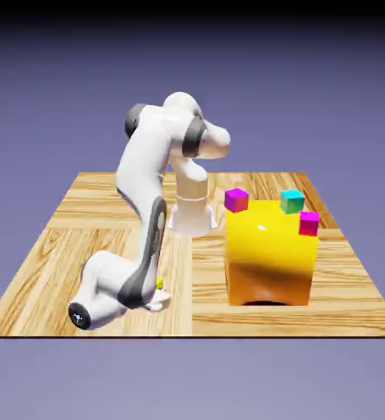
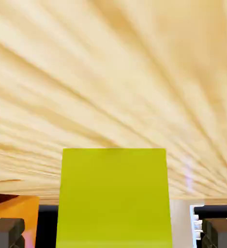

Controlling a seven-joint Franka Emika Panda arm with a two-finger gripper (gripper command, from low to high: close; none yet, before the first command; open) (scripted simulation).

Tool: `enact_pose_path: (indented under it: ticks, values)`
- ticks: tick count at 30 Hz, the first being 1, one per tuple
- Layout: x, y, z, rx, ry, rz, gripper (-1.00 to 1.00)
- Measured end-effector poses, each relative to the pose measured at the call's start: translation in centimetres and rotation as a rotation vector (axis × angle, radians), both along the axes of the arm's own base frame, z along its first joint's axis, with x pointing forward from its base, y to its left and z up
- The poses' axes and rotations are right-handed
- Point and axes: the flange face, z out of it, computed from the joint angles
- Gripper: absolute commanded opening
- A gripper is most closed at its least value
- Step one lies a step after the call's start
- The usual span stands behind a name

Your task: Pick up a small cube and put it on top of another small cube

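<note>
1 small yellow cube (image 2: 114, 198) sits between the claw's (image 2: 113, 233) open fingertips.

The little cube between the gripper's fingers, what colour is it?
The small cube is plain yellow, slightly greenish; the hand view shows it best.

Big yellow-orange block (image 1: 269, 258) — cubes atop

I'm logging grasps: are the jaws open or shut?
Open: in the hand view, gaps separate both fingertips from the yellow cube.
</note>
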Motion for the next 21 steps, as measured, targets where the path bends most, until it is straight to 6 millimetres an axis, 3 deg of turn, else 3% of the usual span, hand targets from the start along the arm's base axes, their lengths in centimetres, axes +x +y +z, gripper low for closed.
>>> enact_pose_path:
  ticks: [2,7,14,21]
  values:
    - [0.0,0.0,0.0,0.000,0.000,0.000,-1.00]
    - [4.0,-2.2,3.6,0.000,0.000,-0.002,-1.00]
    - [5.3,10.2,13.0,0.113,-0.005,0.171,-1.00]
    - [1.9,22.1,23.0,0.121,-0.004,0.422,-1.00]
